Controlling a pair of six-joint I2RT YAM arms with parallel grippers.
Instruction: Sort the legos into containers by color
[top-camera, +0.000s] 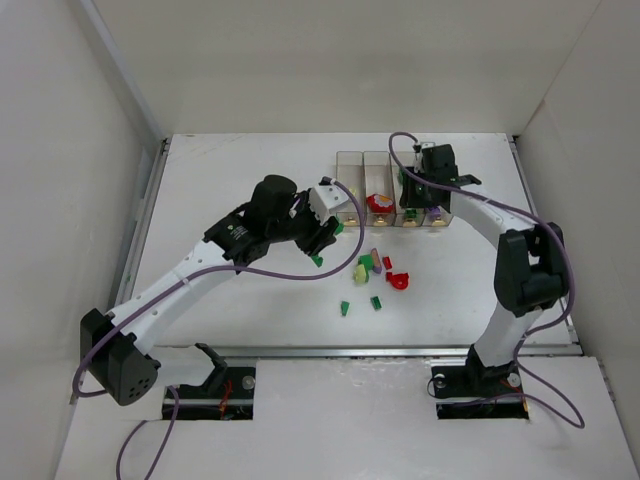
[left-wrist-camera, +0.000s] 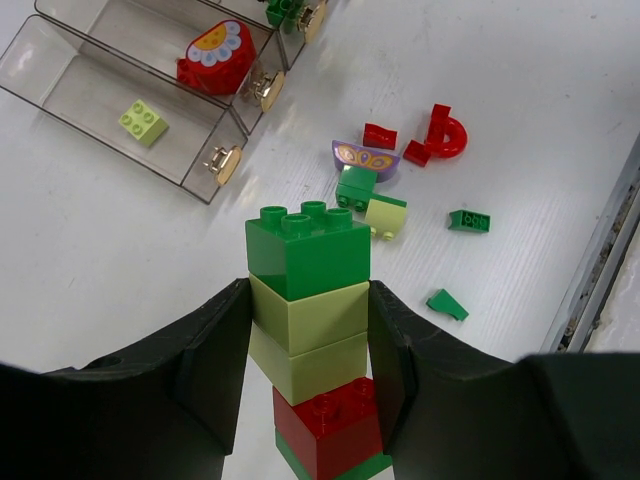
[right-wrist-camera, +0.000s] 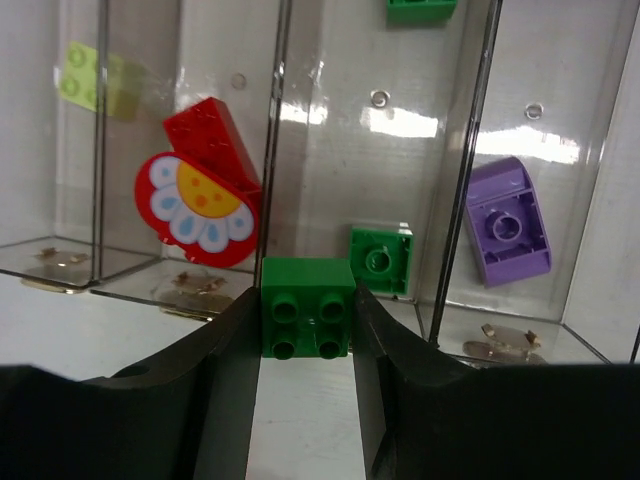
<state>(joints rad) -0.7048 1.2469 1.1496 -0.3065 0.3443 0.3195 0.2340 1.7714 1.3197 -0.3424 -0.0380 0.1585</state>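
Observation:
My left gripper (left-wrist-camera: 308, 335) is shut on a stack of legos (left-wrist-camera: 310, 300): green on top, two pale yellow-green bricks, then red and green below. In the top view it (top-camera: 323, 243) hangs over the table left of the loose pile (top-camera: 372, 268). My right gripper (right-wrist-camera: 306, 330) is shut on a single green brick (right-wrist-camera: 306, 305) over the clear containers (right-wrist-camera: 285, 120). The bins hold a pale yellow-green brick (right-wrist-camera: 85, 75), a red flower piece (right-wrist-camera: 200, 190), a green brick (right-wrist-camera: 380, 260) and a purple brick (right-wrist-camera: 508, 220). From above, the right gripper (top-camera: 415, 205) sits over the third bin from the left.
Loose pieces lie on the table: a purple butterfly piece (left-wrist-camera: 365, 157), a red arch (left-wrist-camera: 448, 135), a small red brick (left-wrist-camera: 380, 135), green bricks (left-wrist-camera: 355, 187) and a green wedge (left-wrist-camera: 446, 304). A metal rail (top-camera: 400, 350) runs along the table's near edge.

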